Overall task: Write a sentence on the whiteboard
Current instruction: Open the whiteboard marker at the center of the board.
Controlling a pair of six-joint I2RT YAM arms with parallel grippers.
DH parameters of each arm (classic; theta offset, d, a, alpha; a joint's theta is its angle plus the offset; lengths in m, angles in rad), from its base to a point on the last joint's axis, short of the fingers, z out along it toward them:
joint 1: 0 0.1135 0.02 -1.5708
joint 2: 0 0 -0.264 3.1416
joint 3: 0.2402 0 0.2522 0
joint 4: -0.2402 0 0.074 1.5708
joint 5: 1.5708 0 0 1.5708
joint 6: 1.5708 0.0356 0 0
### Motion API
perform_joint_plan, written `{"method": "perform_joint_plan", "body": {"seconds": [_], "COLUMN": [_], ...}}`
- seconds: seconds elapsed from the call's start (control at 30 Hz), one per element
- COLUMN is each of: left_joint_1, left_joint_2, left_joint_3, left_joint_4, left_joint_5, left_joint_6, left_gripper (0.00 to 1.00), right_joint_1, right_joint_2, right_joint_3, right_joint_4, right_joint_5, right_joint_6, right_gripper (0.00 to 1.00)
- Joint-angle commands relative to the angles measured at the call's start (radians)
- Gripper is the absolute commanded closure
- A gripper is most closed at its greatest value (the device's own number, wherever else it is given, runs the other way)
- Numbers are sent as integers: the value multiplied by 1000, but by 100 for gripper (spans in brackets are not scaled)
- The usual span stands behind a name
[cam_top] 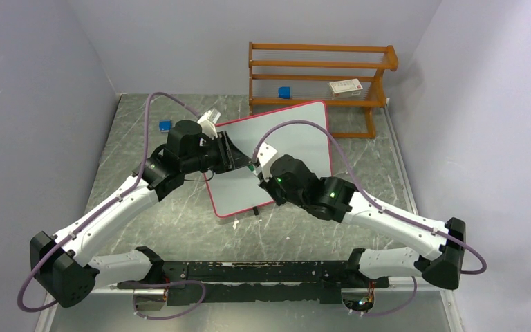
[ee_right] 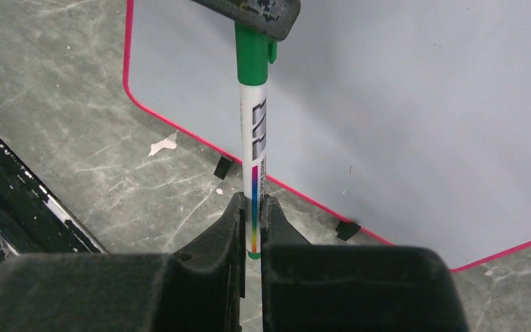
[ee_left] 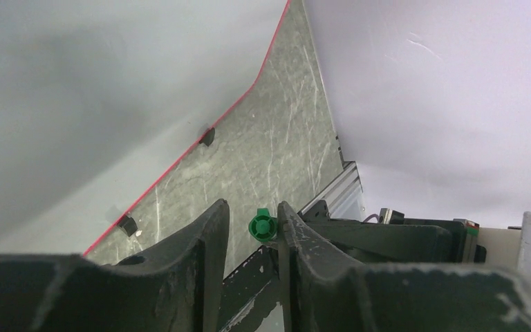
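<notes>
The whiteboard (cam_top: 297, 131) lies flat on the table, white with a pink-red frame and small black feet; it also shows in the left wrist view (ee_left: 76, 104) and the right wrist view (ee_right: 401, 104). My right gripper (cam_top: 263, 173) (ee_right: 252, 200) is shut on the barrel of a white marker (ee_right: 254, 159), held above the board's near-left part. The marker's green cap (ee_right: 252, 59) (ee_left: 262, 225) is on. My left gripper (cam_top: 244, 160) (ee_left: 252, 205) stands around the cap, jaws apart: the cap touches one finger (ee_left: 297, 235), with a gap to the other.
A wooden rack (cam_top: 318, 76) stands at the back, holding a blue cube (cam_top: 284, 91) and a white box (cam_top: 346, 86). Another blue cube (cam_top: 165, 125) lies on the table at the back left. Walls close in left and right.
</notes>
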Motion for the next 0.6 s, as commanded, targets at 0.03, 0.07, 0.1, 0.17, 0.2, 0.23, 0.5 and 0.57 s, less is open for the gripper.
{"method": "perform_joint_plan", "body": {"seconds": [0.03,0.07,0.1,0.17,0.2,0.23,0.5,0.57], "left_joint_1": [6,6,6,6,6,6,9,12], "left_joint_2": [-17,-15,-11,-5,-4,-4,-82,-111], "left_joint_3": [-11,-13,-16,-14,-14,-13,-38,-73], "left_joint_4": [31,34,36,37,37,39,56,93], "left_joint_5": [-5,-3,0,3,4,6,-98,-109], "left_joint_6": [-29,-33,-34,-36,-37,-37,-83,-122], "left_gripper": [65,65,66,68,71,75,95,95], "right_joint_1": [25,28,31,38,42,43,42,39], "right_joint_2": [29,34,38,44,47,50,-9,-47], "right_joint_3": [49,50,49,49,49,50,0,-37], "right_joint_4": [30,33,36,44,46,48,170,255], "right_joint_5": [79,86,92,102,110,111,66,38], "right_joint_6": [-13,-33,-42,-51,-52,-52,39,85], "right_gripper": [100,100,100,100,100,100,90,79]}}
